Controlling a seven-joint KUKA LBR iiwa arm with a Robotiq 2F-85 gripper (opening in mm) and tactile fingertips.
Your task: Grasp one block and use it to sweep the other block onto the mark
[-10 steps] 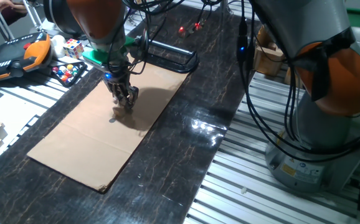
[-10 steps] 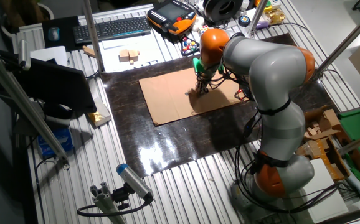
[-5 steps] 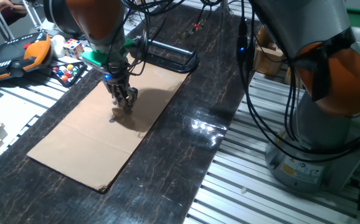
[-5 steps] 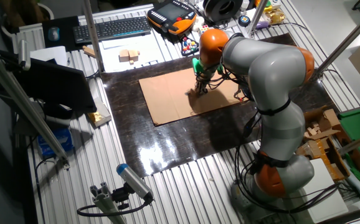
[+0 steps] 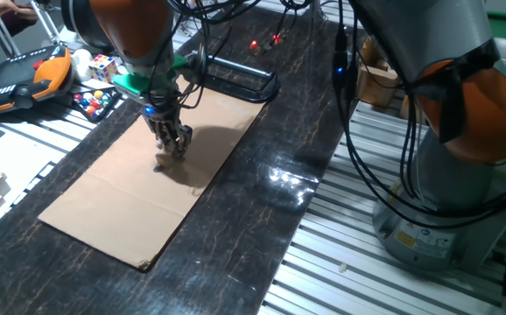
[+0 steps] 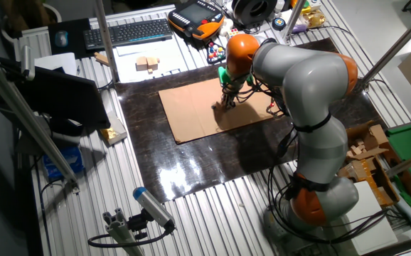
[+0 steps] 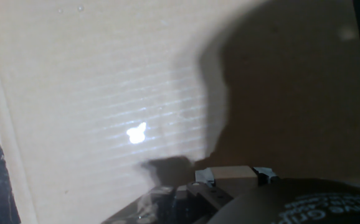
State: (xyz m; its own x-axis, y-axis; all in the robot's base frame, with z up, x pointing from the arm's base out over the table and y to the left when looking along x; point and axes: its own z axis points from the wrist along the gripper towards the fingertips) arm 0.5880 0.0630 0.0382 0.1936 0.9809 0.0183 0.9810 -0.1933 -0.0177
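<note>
- One fixed view: orange-and-grey arm's two-finger hand (image 5: 174,144) is down on the flat tan cardboard sheet (image 5: 122,197) lying on the dark marbled worktop (image 5: 262,201); a small wooden block (image 5: 160,164) sits between the fingertips. Mark not discernible.
- Other fixed view: hand (image 6: 227,102) low over the cardboard; too small to tell more.
- Hand view: tan block face (image 7: 233,174) between the fingers, so likely clenched on it. Light, stiff, smooth wood; grip flat opposite faces.

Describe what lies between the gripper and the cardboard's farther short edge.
Mostly bare cardboard, apart from one small speck just beside the gripper, too small to identify; one fixed view shows it.
</note>
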